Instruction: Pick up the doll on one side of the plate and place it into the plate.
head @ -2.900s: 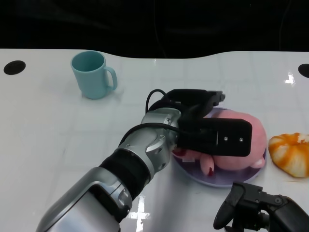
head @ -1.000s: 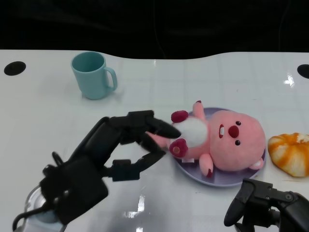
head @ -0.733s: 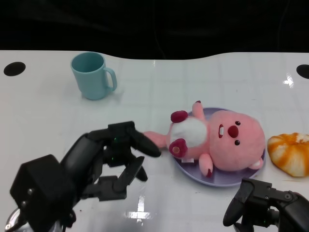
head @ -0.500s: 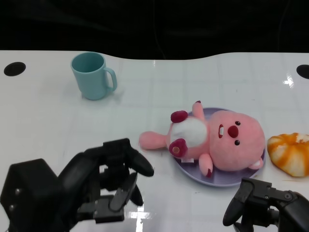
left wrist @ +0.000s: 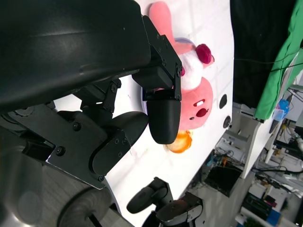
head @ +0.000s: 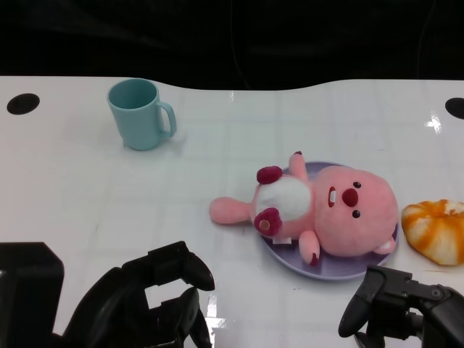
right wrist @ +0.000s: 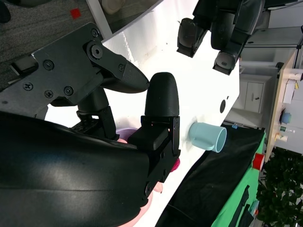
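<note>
Doll [head: 330, 214] is lying on its back across the purple plate [head: 341, 271], long axis left-right: head toward the orange thing [head: 436, 230], its pink tail spilling onto the table (toward the mug [head: 140, 113]). Left hand [head: 148, 308] and right hand [head: 395, 308] sit near the table's front edge, fingers nearly closed, holding nothing.

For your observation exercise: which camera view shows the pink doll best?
The head view: the whole doll shows, lying on the purple plate with its tail over the rim onto the table. The left wrist view shows part of it behind the left hand's fingers; the right wrist view shows only a pink sliver.
</note>
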Motion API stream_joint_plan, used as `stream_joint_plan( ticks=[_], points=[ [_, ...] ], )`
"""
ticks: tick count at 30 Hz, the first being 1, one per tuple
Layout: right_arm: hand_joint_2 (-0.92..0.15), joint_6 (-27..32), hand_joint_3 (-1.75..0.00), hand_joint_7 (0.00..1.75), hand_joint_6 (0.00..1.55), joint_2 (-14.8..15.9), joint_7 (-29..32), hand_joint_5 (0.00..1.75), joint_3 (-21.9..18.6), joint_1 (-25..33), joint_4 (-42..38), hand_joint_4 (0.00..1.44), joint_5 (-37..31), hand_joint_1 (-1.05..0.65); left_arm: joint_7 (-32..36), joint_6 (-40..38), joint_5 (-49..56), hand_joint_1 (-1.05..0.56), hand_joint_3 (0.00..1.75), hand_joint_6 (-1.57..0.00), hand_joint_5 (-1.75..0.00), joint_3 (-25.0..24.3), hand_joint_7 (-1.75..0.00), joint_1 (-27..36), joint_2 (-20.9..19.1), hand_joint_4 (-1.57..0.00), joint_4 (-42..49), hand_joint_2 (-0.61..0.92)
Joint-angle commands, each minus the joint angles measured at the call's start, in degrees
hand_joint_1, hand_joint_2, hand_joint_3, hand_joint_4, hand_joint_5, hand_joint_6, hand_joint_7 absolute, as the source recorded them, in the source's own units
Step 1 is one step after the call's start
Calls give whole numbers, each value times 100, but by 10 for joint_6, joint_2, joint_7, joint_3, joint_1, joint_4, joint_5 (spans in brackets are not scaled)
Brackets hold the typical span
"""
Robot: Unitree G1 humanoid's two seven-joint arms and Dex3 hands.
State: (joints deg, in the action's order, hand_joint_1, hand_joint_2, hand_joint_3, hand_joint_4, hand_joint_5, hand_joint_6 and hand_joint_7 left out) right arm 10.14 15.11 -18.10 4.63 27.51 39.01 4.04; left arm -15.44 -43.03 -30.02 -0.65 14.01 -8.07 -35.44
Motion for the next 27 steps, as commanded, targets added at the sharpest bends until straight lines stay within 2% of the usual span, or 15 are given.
stream_joint_plan(
  ticks=[1,14,27],
  points=[
    [-56,-6,-108,144,57,5,-2,175,-8,1,-1,63,8,-18,6,-8,-5,-25,123,-56,-175,-7,-173,-10,-6,-76,21,59],
    [-56,-12,-108,144,56,6,-5,175,-13,9,-1,63,12,-17,4,7,5,-26,123,-60,-175,-7,-175,-34,-8,-78,89,56],
    [-53,-11,-113,145,57,3,-1,175,-6,13,2,63,5,-14,-6,22,3,-25,126,-61,-175,-7,-173,-33,-17,-78,103,55]
  ],
)
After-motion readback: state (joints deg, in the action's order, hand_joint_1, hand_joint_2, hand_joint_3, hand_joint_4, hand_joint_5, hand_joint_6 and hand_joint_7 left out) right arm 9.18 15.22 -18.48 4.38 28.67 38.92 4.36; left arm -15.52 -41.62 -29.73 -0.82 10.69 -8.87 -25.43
